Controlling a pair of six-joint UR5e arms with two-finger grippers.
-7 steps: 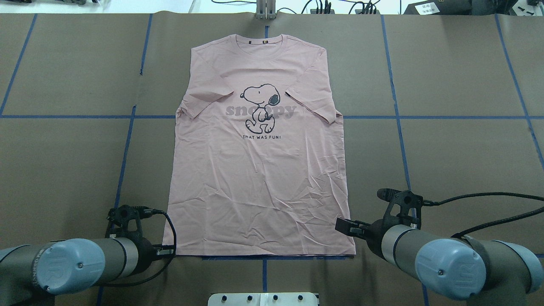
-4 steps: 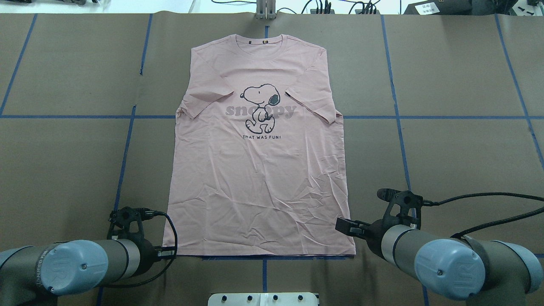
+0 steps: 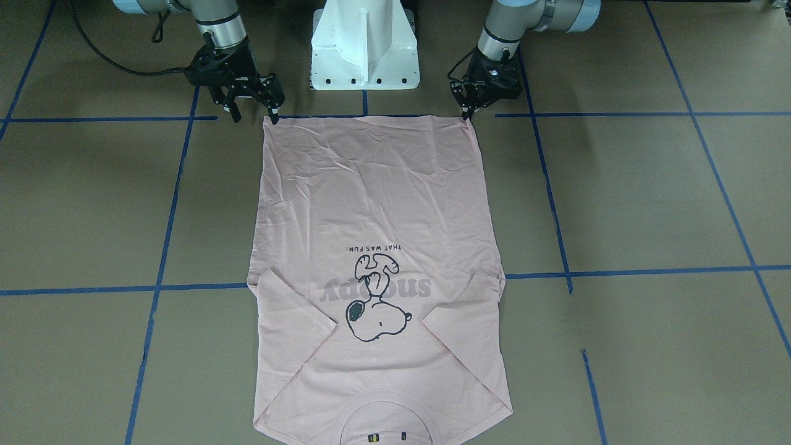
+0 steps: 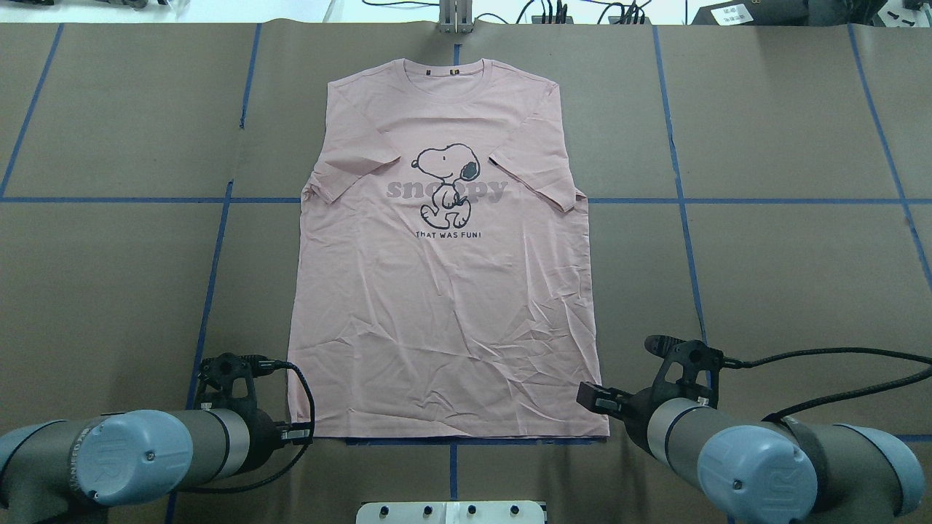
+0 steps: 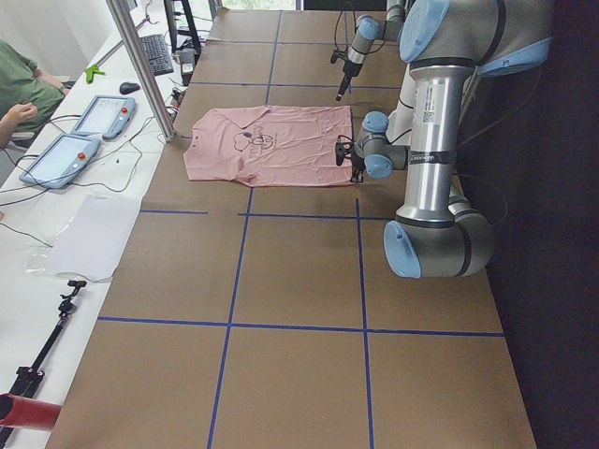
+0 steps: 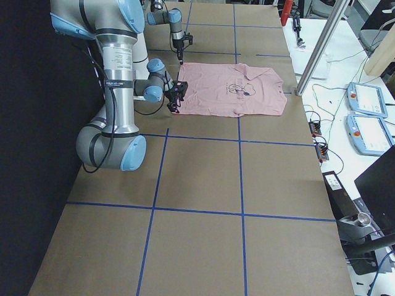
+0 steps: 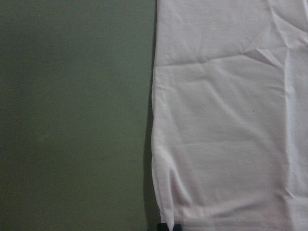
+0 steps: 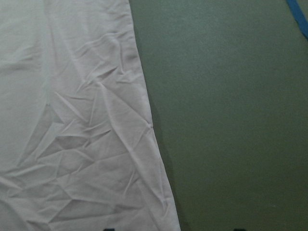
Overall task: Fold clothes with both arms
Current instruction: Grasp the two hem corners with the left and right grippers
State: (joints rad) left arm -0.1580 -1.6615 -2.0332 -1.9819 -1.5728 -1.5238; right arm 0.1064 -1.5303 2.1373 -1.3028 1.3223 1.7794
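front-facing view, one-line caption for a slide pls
T-shirt flat, print up, sleeves folded in, left gripper and right gripper at its two hem corners

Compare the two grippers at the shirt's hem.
The right gripper is open, its jaws spread wide with the shirt's side edge between them. The left gripper looks shut, its tips together at its hem corner. In the front view the right gripper shows two separate fingers, while the left gripper shows one narrow profile. Both sit low at the shirt's near hem corners. Only the left one seems to grip cloth.
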